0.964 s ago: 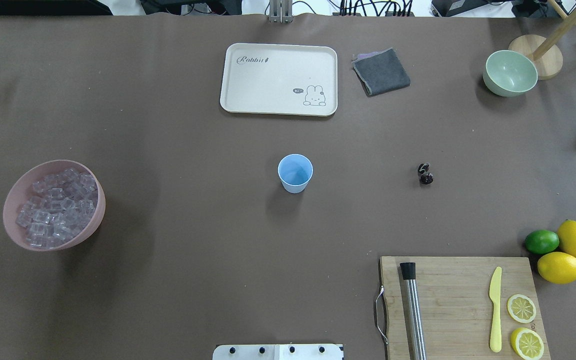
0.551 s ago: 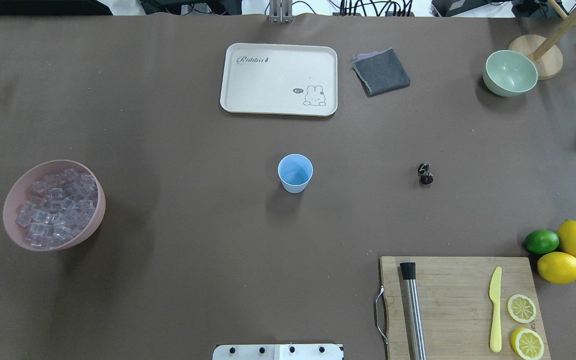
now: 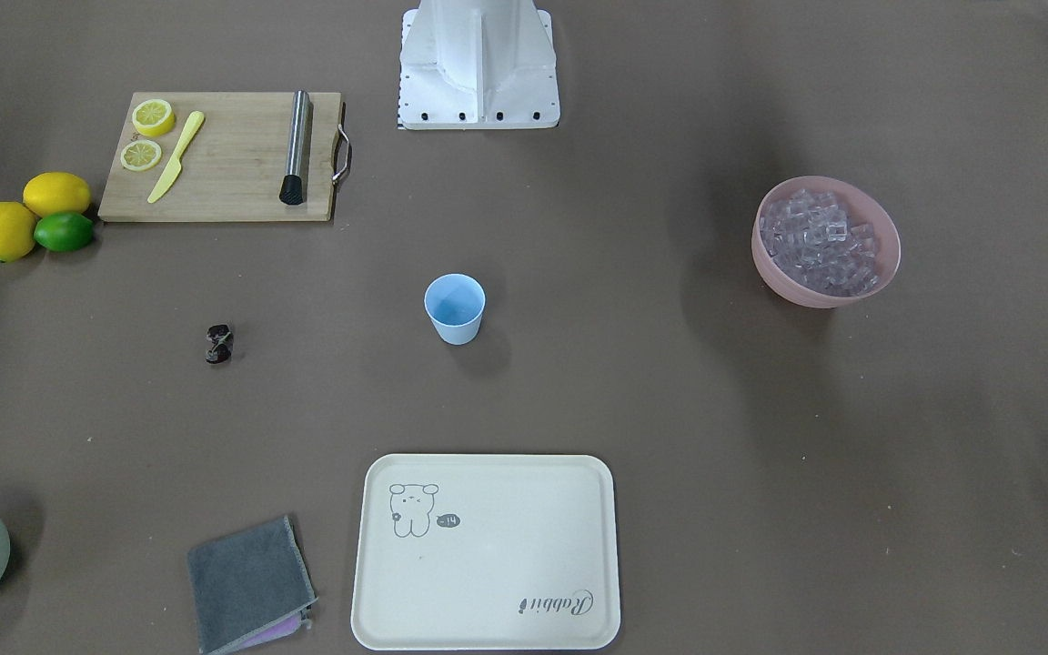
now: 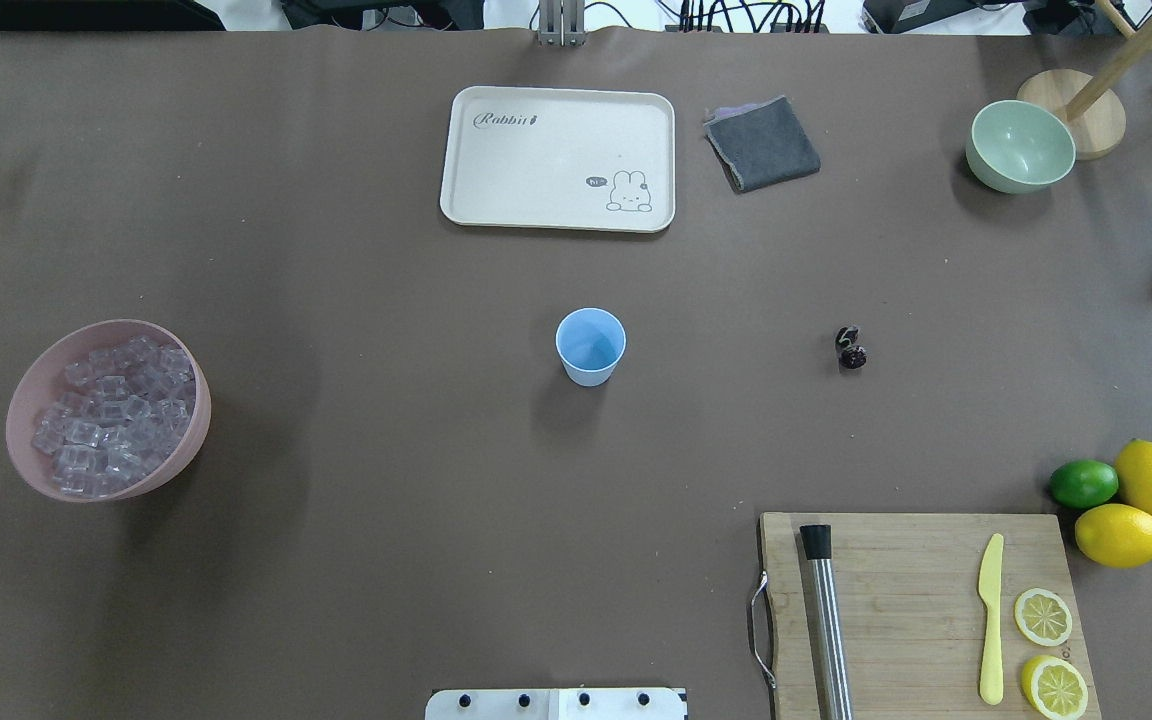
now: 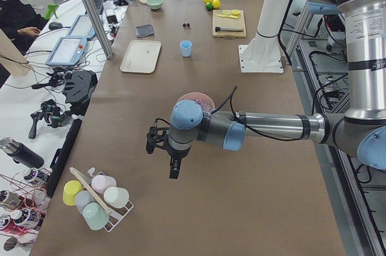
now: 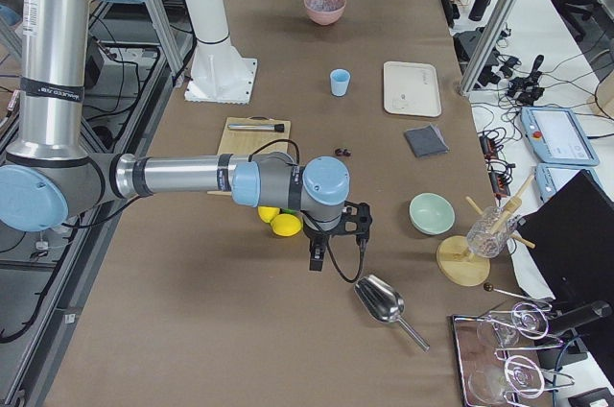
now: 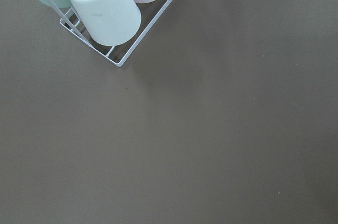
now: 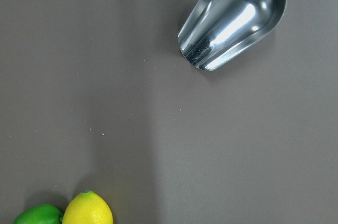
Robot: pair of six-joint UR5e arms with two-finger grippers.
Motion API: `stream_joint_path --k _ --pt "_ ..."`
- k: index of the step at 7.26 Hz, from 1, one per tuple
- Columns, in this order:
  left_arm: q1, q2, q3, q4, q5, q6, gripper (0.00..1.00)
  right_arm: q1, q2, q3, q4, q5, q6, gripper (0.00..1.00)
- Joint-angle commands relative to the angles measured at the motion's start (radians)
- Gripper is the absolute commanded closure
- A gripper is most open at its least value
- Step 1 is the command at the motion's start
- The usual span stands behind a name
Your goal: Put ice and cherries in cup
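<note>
Nearest the robot, on its right, a wooden cutting board [image 4: 911, 590] is carrying a steel muddler [image 4: 826, 620], a yellow plastic knife [image 4: 991, 620] and two lemon slices [image 4: 1043, 617]. Two whole lemons [image 4: 1119, 535] and a lime [image 4: 1084, 483] are huddling just beside its far right corner. Past that end of the board, the right gripper [image 6: 315, 259] is hanging fingers-down over bare table between the lemons and a steel scoop [image 8: 235, 18]; whether its jaws are parted cannot be told. At the opposite end the left gripper [image 5: 174, 171] is hanging the same way near a wire rack of upturned cups [image 5: 96, 198], and its jaws are equally unreadable. Further out, the ice [image 4: 116, 415] is sitting heaped in a pink bowl [image 4: 188, 455] on the robot's left. The light-blue cup [image 4: 590, 347] is standing upright at mid-table, and the cherries [image 4: 850, 348] are lying on the table well apart to its right. Farthest off, a cream rabbit tray [image 4: 536, 170], a folded grey cloth [image 4: 764, 145] and a pale green bowl [image 4: 1021, 140] are resting.
</note>
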Motion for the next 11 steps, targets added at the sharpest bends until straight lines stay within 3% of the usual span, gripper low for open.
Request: stream_joint_path --k 1,5,7,9,10,11 --pt "-0.001 0.000 0.000 0.000 0.000 -0.001 0.02 -0.001 0.000 0.001 0.000 0.000 0.000 0.00" --pt "-0.001 0.002 0.001 0.000 0.000 0.001 0.02 -0.002 0.003 0.004 0.002 0.000 0.000 0.00" --pt "0.002 -0.014 -0.084 -0.005 -0.009 0.001 0.02 0.000 0.008 0.002 0.002 -0.001 0.000 0.00" --pt "0.035 -0.119 -0.077 -0.003 0.002 -0.015 0.02 -0.002 0.001 0.025 0.002 0.000 0.006 0.00" --pt "0.060 -0.144 -0.012 -0.003 -0.012 -0.024 0.02 -0.002 0.001 0.028 0.002 0.000 0.006 0.00" --pt "0.104 -0.146 -0.069 -0.003 -0.012 -0.025 0.02 -0.002 0.003 0.028 0.002 -0.001 0.005 0.00"
